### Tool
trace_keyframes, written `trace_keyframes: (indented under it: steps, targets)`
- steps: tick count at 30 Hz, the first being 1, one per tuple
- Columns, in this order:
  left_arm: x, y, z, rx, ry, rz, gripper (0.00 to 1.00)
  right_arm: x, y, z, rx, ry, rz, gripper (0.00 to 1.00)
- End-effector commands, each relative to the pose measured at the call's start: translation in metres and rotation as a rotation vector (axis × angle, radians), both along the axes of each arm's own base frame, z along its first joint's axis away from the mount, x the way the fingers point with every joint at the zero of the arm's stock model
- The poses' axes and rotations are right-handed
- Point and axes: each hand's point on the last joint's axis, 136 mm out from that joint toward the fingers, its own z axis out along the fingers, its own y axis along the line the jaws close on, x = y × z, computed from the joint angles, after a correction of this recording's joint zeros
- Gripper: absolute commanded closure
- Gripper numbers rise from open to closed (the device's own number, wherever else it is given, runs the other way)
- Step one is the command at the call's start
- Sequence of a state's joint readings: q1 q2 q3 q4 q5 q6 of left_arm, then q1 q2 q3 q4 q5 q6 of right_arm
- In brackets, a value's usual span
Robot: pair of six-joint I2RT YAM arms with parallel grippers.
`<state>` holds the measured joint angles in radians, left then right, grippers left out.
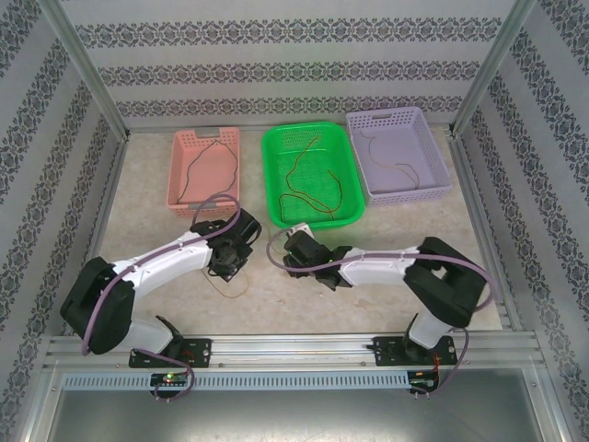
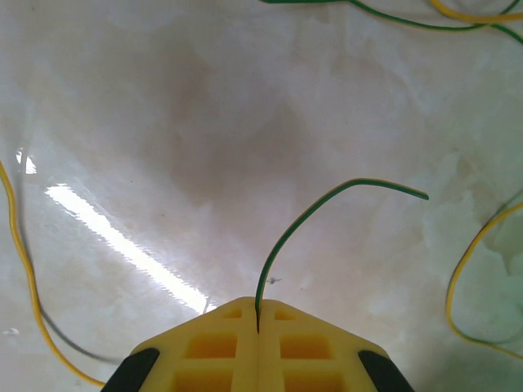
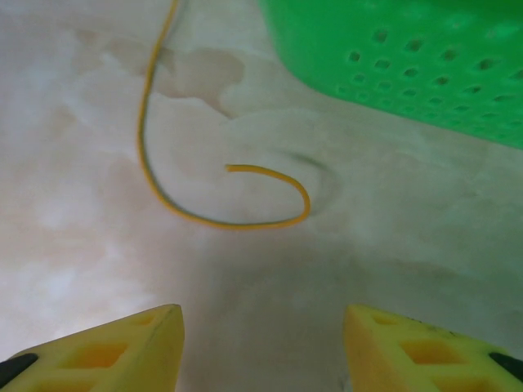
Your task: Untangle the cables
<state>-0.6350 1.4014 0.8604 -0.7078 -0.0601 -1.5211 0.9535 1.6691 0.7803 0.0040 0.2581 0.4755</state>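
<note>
Left wrist view: green cable (image 2: 364, 181) clamped between the shut fingers of the left gripper (image 2: 258, 322), its free end arching over the table (image 2: 163, 122) right of centre. Right gripper (image 3: 261, 327) fingers spread, empty, above a curled yellow cable (image 3: 237, 224) beside the green basket (image 3: 409, 57) corner.

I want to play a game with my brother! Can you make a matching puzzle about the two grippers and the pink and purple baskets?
Things:
1. left gripper
2. right gripper
3. pink basket
4. purple basket

Matches:
A. rightmost of the baskets
B. shut on a green wire
C. open, with a yellow wire lying ahead of it
D. leftmost of the baskets

Pairs: 1-B, 2-C, 3-D, 4-A
</note>
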Motion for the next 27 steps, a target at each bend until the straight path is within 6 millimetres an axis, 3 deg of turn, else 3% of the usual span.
trace_keyframes:
  steps: [1, 12, 15, 17, 19, 22, 27]
  targets:
    - [-0.012, 0.010, 0.011, 0.055, 0.017, -0.126, 1.00, 0.022, 0.014, 0.003, 0.025, -0.066, -0.059, 0.45]
    - [-0.032, 0.023, 0.034, 0.053, -0.017, -0.232, 1.00, 0.036, 0.027, -0.004, 0.059, -0.067, -0.132, 0.51]
    - [-0.037, 0.029, 0.042, 0.057, -0.037, -0.232, 1.00, 0.037, 0.028, -0.004, 0.057, -0.057, -0.145, 0.68]
    - [-0.037, 0.035, 0.053, 0.077, -0.067, -0.236, 1.00, 0.036, 0.026, 0.001, 0.070, -0.055, -0.158, 0.86]
    - [-0.034, 0.042, 0.074, 0.100, -0.131, -0.252, 1.00, 0.033, 0.022, 0.009, 0.085, -0.061, -0.173, 0.99]
    - [-0.024, 0.054, 0.120, 0.148, -0.287, -0.294, 1.00, 0.025, 0.006, 0.030, 0.118, -0.070, -0.212, 1.00]
    - [-0.015, 0.089, 0.195, 0.311, -0.533, -0.301, 1.00, 0.006, -0.028, 0.088, 0.185, -0.109, -0.250, 1.00]
